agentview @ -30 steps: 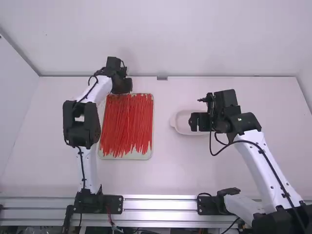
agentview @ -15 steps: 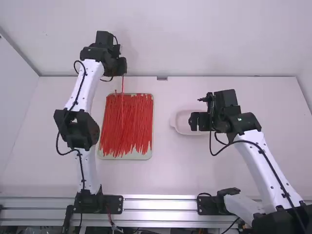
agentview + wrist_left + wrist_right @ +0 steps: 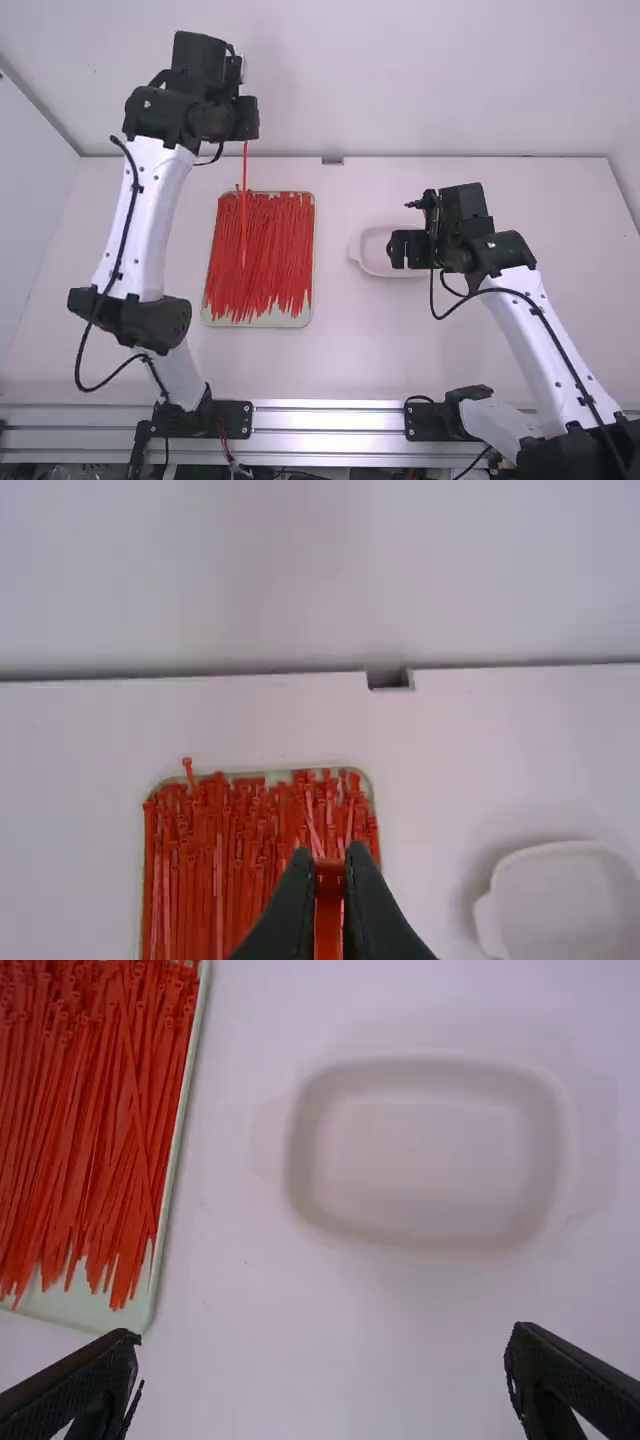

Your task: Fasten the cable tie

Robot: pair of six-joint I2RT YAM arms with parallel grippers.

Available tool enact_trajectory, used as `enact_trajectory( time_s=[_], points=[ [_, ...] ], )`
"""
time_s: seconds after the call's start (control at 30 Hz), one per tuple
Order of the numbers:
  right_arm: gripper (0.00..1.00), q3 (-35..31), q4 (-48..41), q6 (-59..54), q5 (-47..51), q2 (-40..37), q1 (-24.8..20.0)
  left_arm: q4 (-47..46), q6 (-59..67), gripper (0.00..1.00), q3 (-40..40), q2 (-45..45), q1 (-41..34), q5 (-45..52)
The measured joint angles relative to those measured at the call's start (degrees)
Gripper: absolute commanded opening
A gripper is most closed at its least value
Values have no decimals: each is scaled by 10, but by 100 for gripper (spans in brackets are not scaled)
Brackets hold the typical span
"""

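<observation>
One tie (image 3: pixel 245 175) grasped by left end effector (image 3: pixel 324 858) above tray (image 3: pixel 256 322); right end effector (image 3: pixel 322 1360) released.

Left arm (image 3: pixel 140 220): raised tall from its base, wrist bent over at the top | left gripper (image 3: pixel 328 865): pointing down, jaws pinched on a red cable tie (image 3: pixel 245 170) hanging from them | right arm (image 3: pixel 530 320): extended forward, leaning inward | right gripper (image 3: pixel 320 1332): facing down, jaws spread wide

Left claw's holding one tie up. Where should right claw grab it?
Probably take the cable tie by its free lower end, coming side-on from the right: it hangs straight down from the left claw, which pinches its top. Right claw is open.
</observation>
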Motion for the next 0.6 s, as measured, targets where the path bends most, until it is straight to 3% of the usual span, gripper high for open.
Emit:
enact_trajectory(
  time_s=[0.4, 0.6],
  points=[
    [98, 0, -4, -5, -4, 0, 0, -43, -2, 2, -19, -57, -26, -44],
    [98, 0, -5, -7, -3, 0, 17, 18, -10, 2, -138, -147, -26, -49]
  ],
)
